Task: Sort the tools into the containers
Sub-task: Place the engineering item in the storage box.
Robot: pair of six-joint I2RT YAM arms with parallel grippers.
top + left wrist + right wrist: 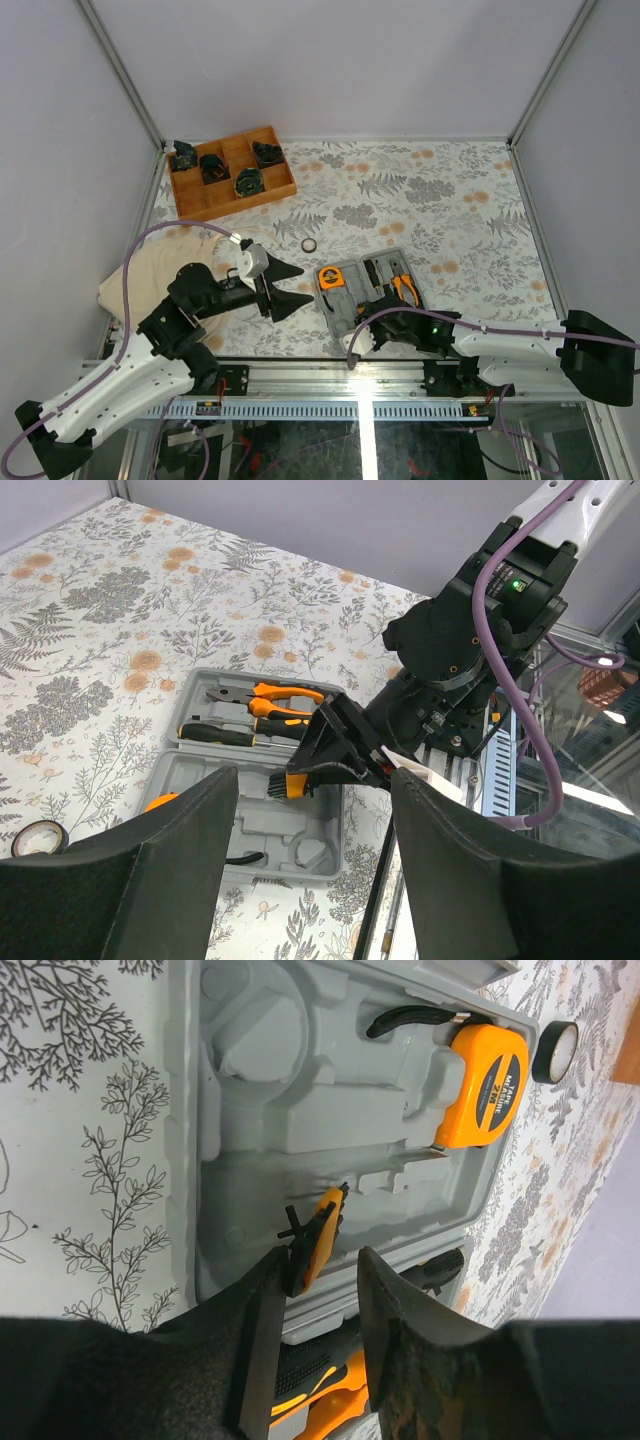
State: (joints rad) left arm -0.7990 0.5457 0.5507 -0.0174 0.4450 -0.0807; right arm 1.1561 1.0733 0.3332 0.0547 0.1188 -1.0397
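**Mia:** What shows from above?
**Ben:** The left gripper is wide and holds nothing, just beside the grey case. The right gripper hangs over the case's near side.
**Mia:** And from the left wrist?
**Ben:** A little orange-and-black bit sits at the right gripper's tips, over an empty hollow. The pliers lie in the other half.
**Mia:** And the right wrist?
**Ben:** The fingers are a little apart. The bit leans on one, and I can't tell if it is gripped. It could tip and land crooked, because the hollows are bumpy. The case is hard, smooth plastic. The tape measure is chunky and rounded.
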